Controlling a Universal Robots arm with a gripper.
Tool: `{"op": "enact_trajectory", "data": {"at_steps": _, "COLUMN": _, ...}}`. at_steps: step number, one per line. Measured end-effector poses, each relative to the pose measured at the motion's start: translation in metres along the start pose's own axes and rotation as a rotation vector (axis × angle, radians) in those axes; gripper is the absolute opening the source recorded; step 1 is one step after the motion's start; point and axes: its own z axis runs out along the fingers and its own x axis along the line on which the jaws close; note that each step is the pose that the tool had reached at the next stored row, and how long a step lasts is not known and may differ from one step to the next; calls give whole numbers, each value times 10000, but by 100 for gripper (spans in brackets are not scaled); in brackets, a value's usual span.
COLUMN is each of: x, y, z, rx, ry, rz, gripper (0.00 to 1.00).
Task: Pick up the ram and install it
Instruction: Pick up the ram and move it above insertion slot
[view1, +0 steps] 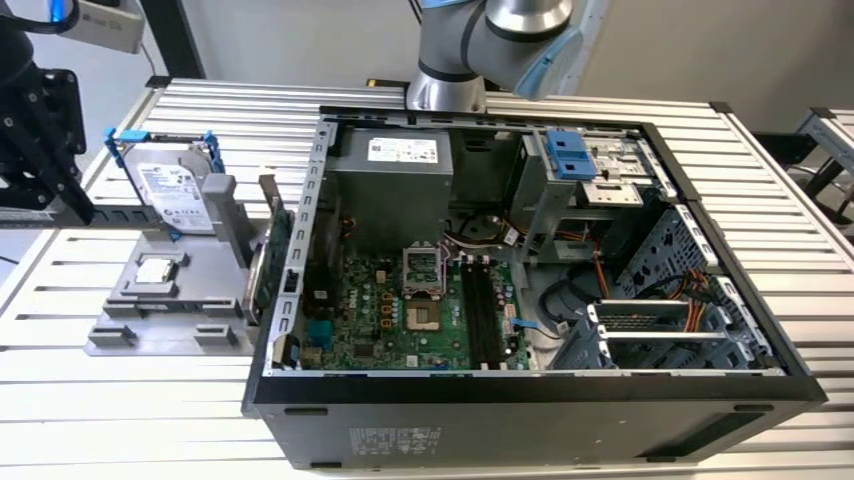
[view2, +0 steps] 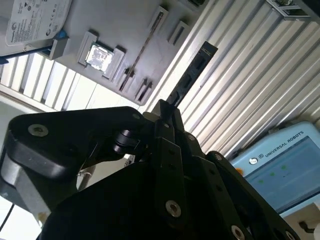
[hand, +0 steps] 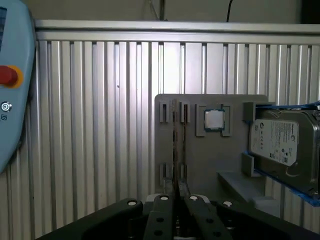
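The black gripper (view2: 167, 111) has its fingers closed tight on the middle of the ram (view2: 192, 75), as seen in the second wrist view. The ram is a thin, dark, narrow stick. Its long axis runs level, crosswise to the fingers. Its free ends point sideways from the gripper, level above the table surface. One flat face, carrying a row of small dark chips, is turned to the second wrist camera. The stick touches nothing but the fingers.

Below the ram lies the ribbed aluminium table (view2: 260, 75), its slats running side by side. Beside the held stick, a little farther from the fingertips, a flat grey parts holder (view2: 115, 25) rests on the table. A square processor (view2: 97, 54) with a shiny metal lid sits in a recess of the holder. Farther along the holder stands a silver hard drive (view2: 30, 20) in a blue frame.

Off to the other side of the gripper lies a pale blue control tablet (view2: 280, 170) with a lit screen.

Farthest from the gripper, on the far side of the holder, an upright green expansion card (view1: 275, 262) stands. Beyond it is an open computer case (view1: 534, 405) lying on its side, its green motherboard (view1: 387, 310) facing up, well apart from the ram.
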Motion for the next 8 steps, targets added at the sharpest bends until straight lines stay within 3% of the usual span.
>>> {"op": "enact_trajectory", "data": {"at_steps": 8, "x": -1, "y": 0, "z": -3, "rx": 0, "ry": 21, "rz": 0, "gripper": 0}}
